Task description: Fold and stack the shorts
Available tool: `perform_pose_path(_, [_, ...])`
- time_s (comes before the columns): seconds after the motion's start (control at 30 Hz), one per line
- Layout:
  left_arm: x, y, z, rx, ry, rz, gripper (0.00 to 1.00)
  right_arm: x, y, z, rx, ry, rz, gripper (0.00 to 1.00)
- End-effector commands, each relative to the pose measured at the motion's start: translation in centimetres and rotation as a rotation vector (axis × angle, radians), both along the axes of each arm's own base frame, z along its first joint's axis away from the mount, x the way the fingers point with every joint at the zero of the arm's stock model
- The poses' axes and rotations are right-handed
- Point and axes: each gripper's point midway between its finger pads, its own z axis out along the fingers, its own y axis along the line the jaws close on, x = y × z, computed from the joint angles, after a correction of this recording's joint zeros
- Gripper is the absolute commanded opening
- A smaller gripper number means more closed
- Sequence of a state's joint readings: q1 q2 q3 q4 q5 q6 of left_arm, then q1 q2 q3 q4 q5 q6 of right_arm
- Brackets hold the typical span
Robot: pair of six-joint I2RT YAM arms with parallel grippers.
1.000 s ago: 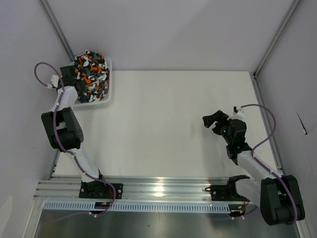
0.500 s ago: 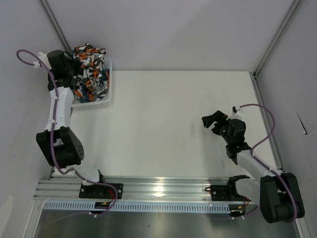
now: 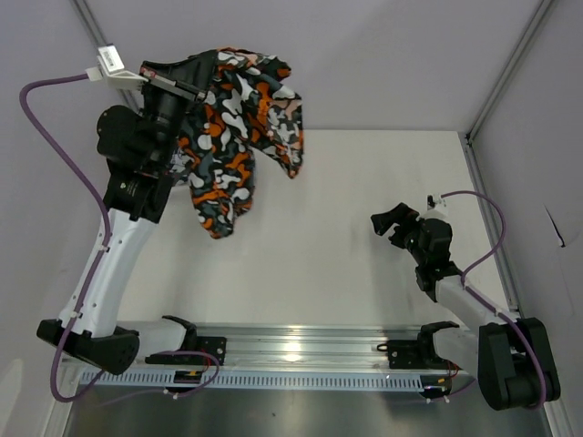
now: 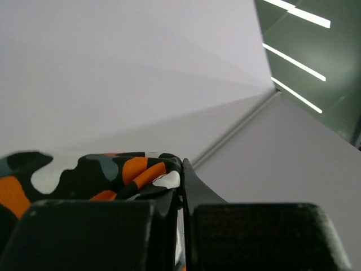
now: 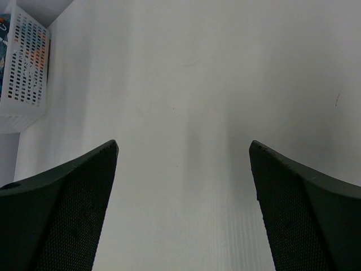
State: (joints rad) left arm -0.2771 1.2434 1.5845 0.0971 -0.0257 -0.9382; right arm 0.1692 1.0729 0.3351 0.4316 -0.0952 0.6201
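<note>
Only right-wrist view: basket (image 5: 25,68), teal shorts (image 5: 3,62)

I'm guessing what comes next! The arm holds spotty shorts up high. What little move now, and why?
Probably lower the camouflage shorts onto the white table: the left tool, shut on them, holds them dangling crumpled in the air, and the right tool is open.

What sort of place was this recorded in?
Probably a lab robot cell, not a home: a white table boxed in by pale panels on aluminium posts, with a metal mounting rail along its near edge.
</note>
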Motion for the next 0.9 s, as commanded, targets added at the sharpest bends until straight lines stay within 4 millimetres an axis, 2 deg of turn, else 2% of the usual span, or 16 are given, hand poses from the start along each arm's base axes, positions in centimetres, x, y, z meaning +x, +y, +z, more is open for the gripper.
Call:
perform_pose_path(0.0, [-4.7, -1.4, 5.6, -0.023, -0.18, -0.034, 0.0, 0.7, 0.3, 2.6, -0.001, -0.082, 0.013, 0.98])
perform_pose_path(0.13, [-6.2, -3.3, 6.8, -0.045, -0.193, -0.084, 0.0, 0.6, 0.2, 2.7, -0.004, -0.083, 0.009, 0.98])
perform_pose_path(0.23, [-4.7, -5.3, 4.3, -0.065, -0.099, -0.127, 0.0, 0.6, 0.2, 2.8, -0.004, -0.087, 0.006, 0.98])
perform_pose_path(0.4, [0.9, -7.5, -6.7, -0.091, 0.204, -0.106, 0.0, 0.5, 0.0, 2.9, -0.008, -0.09, 0.001, 0.98])
perform_pose_path(0.43, [2.5, -7.5, -11.2, -0.078, 0.301, -0.064, 0.0, 0.5, 0.0, 2.9, -0.008, -0.09, 0.002, 0.98])
perform_pose_path(0.5, [4.4, -7.2, -15.7, -0.108, 0.426, -0.012, 0.0, 0.5, 0.1, 2.7, -0.008, -0.087, 0.005, 0.98])
perform_pose_path(0.53, [5.3, -6.8, -19.8, -0.094, 0.531, 0.042, 0.0, 0.4, 0.2, 2.8, -0.003, -0.088, 0.014, 0.98])
perform_pose_path(0.57, [6.1, -6.1, -22.5, -0.096, 0.589, 0.069, 0.0, 0.4, 0.3, 2.8, -0.003, -0.089, 0.019, 0.97])
perform_pose_path(0.6, [7.4, -6.3, -26.3, -0.105, 0.671, 0.083, 0.0, 0.4, 0.4, 2.7, -0.003, -0.086, 0.025, 0.98])
perform_pose_path(0.67, [9.1, -5.3, -30.6, -0.138, 0.786, 0.068, 0.0, 0.4, 0.9, 2.8, 0.001, -0.089, 0.049, 0.98])
perform_pose_path(0.7, [10.3, -5.3, -34.2, -0.171, 0.884, 0.049, 0.0, 0.3, 1.2, 2.8, 0.003, -0.092, 0.063, 0.98])
perform_pose_path(0.73, [10.9, -5.2, -34.9, -0.179, 0.909, 0.008, 0.03, 0.3, 1.6, 2.8, 0.002, -0.092, 0.087, 0.98])
perform_pose_path(0.77, [11.7, -5.4, -33.3, -0.186, 0.877, -0.078, 0.19, 0.3, 1.9, 2.9, -0.007, -0.098, 0.103, 0.98])
perform_pose_path(0.8, [12.2, -5.3, -33.6, -0.118, 0.872, -0.089, 0.5, 0.1, 2.5, 3.0, -0.009, -0.101, 0.134, 0.98])
perform_pose_path(0.83, [12.1, -5.1, -33.2, -0.077, 0.875, -0.079, 0.65, 0.1, 3.0, 2.9, -0.013, -0.106, 0.159, 0.97])
perform_pose_path(0.87, [11.9, -4.4, -31.4, -0.012, 0.88, -0.035, 0.88, 0.0, 3.8, 3.1, -0.024, -0.117, 0.195, 0.97])
